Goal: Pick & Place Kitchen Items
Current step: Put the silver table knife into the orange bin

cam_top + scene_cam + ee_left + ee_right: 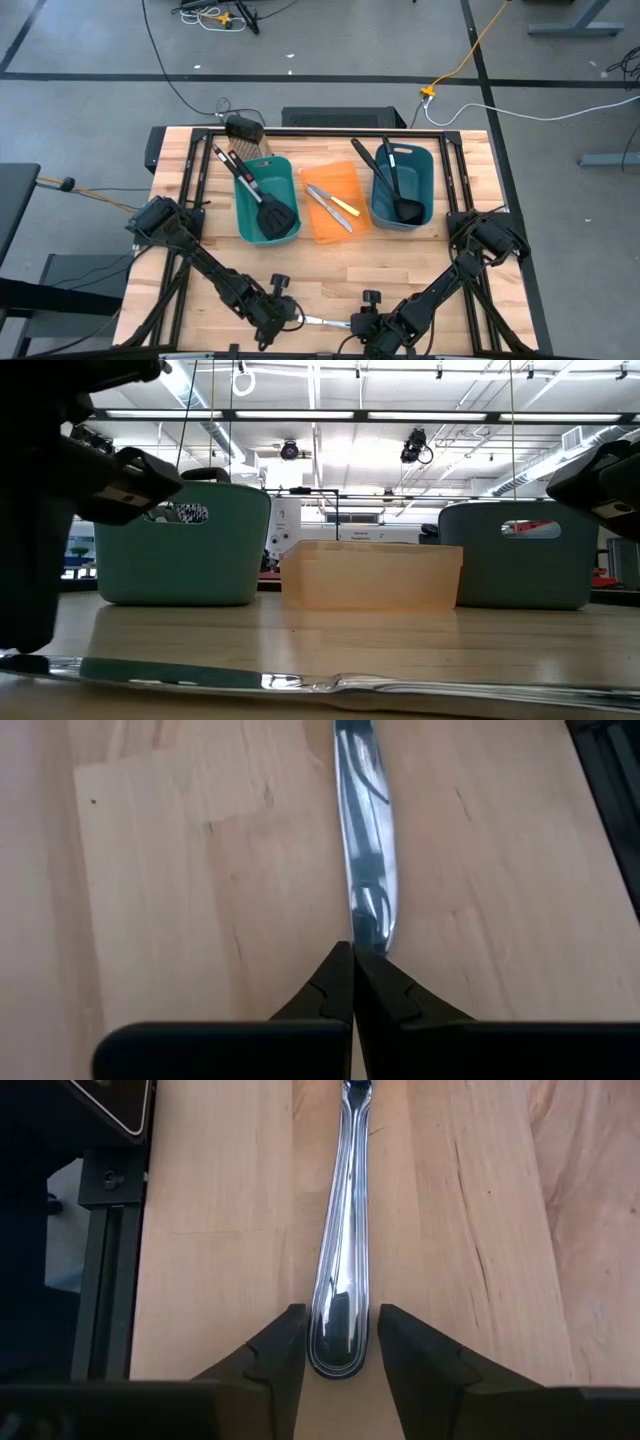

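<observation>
A silver table knife (pixel 325 322) lies flat on the wooden table near its near edge, between my two grippers; it also shows in the low view (pixel 300 680). My left gripper (pixel 292 320) is shut at the knife's blade end. My right gripper (pixel 358 324) is open, its fingers on either side of the knife's rounded handle end (pixel 340 1355) with a narrow gap on each side. Two black spatulas stand in the left teal bin (pixel 265 200). A silver knife and a yellow-handled knife lie in the orange bin (pixel 335 205). Two black ladles stand in the right teal bin (pixel 402 185). My left gripper (pixel 352 960) meets the knife at the tip of its blade (pixel 366 932), where the blade runs in under the closed fingertips. The fingers come down steeply from the table's left, in line with the knife. Whether they pinch the tip or rest on it, I cannot tell. The knife lies on the table.
The three bins stand in a row across the middle of the table. A dark brush-like object (pixel 245 130) lies at the far left. A black frame rail (pixel 105 1260) runs close beside my right gripper. Bare wood lies between the bins and the grippers.
</observation>
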Action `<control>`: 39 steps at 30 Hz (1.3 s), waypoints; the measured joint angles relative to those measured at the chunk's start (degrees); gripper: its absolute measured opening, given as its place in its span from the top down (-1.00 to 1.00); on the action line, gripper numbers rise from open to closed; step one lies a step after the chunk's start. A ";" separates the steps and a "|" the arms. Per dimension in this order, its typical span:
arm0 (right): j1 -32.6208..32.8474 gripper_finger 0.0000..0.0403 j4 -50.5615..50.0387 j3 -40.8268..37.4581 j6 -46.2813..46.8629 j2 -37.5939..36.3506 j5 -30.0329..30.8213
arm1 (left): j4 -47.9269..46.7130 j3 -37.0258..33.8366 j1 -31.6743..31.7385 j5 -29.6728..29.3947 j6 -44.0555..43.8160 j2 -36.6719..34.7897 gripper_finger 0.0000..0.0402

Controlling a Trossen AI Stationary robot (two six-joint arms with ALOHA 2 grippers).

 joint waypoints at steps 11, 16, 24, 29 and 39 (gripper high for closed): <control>-0.02 0.30 -0.09 -0.02 0.17 0.00 0.00 | 1.74 0.00 0.07 -0.22 0.74 0.00 0.99; -0.04 0.30 -0.09 -0.07 0.17 0.00 0.26 | 1.82 0.00 0.02 0.54 0.67 -0.02 0.99; -0.04 0.30 -0.09 -0.07 0.26 0.00 0.41 | 1.77 0.04 0.13 0.44 0.65 0.23 0.99; -0.03 0.30 -0.11 -0.07 0.28 0.02 0.67 | 2.05 0.11 0.38 0.39 0.72 1.28 0.99; -0.10 0.30 0.02 -0.07 -0.63 0.02 0.22 | 1.99 0.11 0.52 0.46 0.28 1.42 0.99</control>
